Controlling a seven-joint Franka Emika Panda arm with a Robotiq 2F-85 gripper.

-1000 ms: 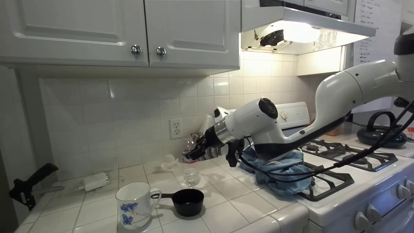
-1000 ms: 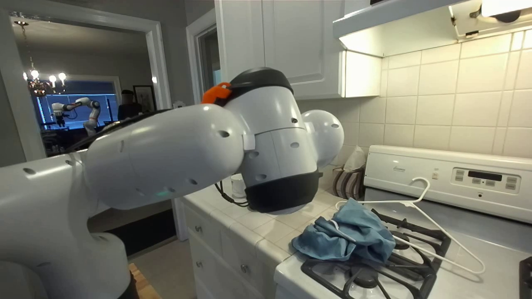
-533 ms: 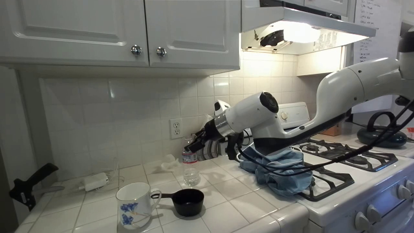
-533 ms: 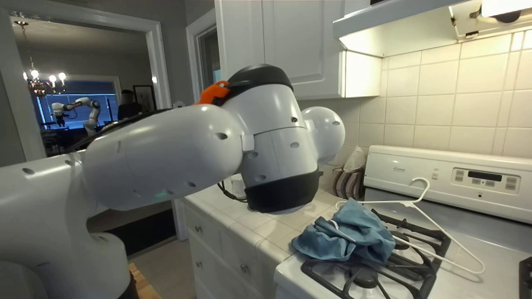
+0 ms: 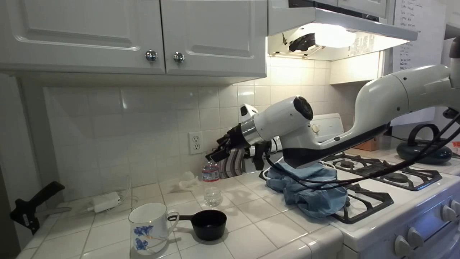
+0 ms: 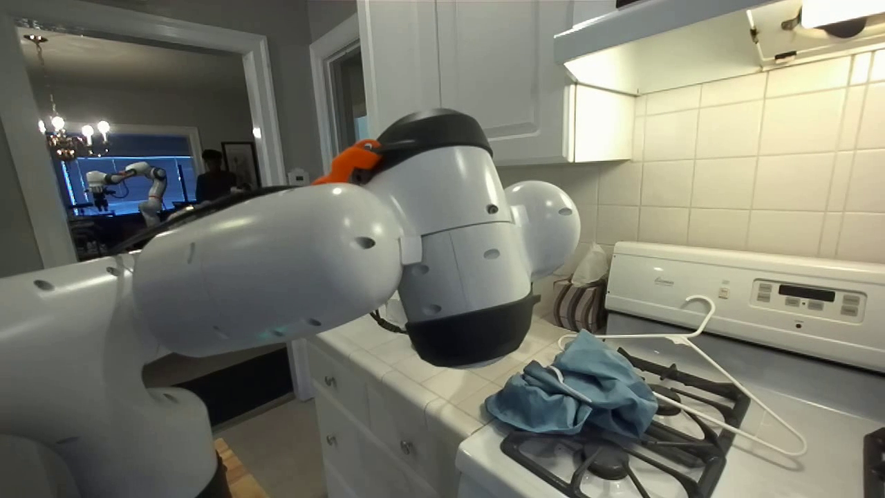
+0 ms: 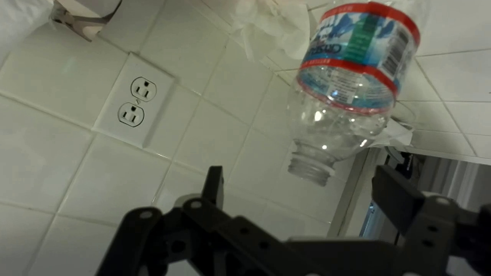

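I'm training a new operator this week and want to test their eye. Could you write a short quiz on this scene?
1. True or false: in the wrist view, the fingers stand open and clear of the bottle.

2. Multiple choice: which colour edges the bottle's label at top and bottom?
A. Yellow
B. Red
C. Purple

3. Fill in: in an exterior view, the ____ with blue flowers stands beside the small black pot.

Key:
1. True.
2. B, red.
3. Mug.
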